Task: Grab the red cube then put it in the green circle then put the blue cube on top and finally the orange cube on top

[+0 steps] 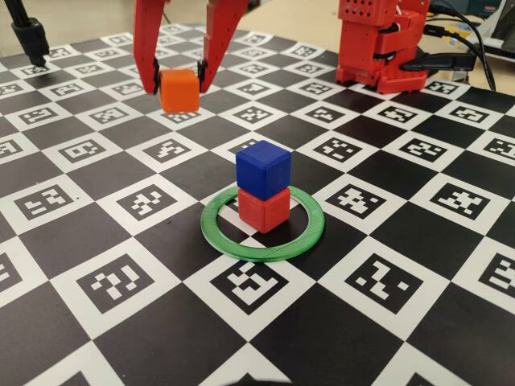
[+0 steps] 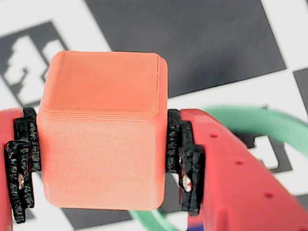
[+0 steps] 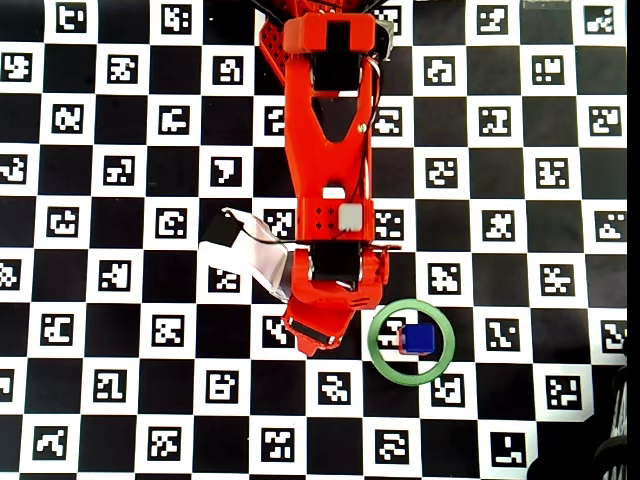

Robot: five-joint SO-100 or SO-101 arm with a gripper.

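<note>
The tool (image 1: 178,87) is pinching the orange cube (image 1: 179,89) between its two red fingers, and the cube hangs in the air above the table (image 1: 96,241), which is covered with black and white squares with printed markers. In the wrist view the cube (image 2: 103,130) fills about a third of the picture, and the black ribbed pads (image 2: 180,161) press on its left and right sides. In the fixed view the cube is up and to the left of the green circle (image 1: 262,224), well apart from it. Inside the circle stands the red cube (image 1: 263,208) on the table, and the blue cube (image 1: 263,167) sits on top of it, turned a little compared with the red one. In the overhead view the arm (image 3: 330,150) reaches down from the top edge, and its end is just beside the left side of the circle (image 3: 411,341); the blue cube (image 3: 418,339) is seen inside the ring, with a small part of the red cube (image 3: 400,336) showing at its left; the orange cube is hidden under the arm there
</note>
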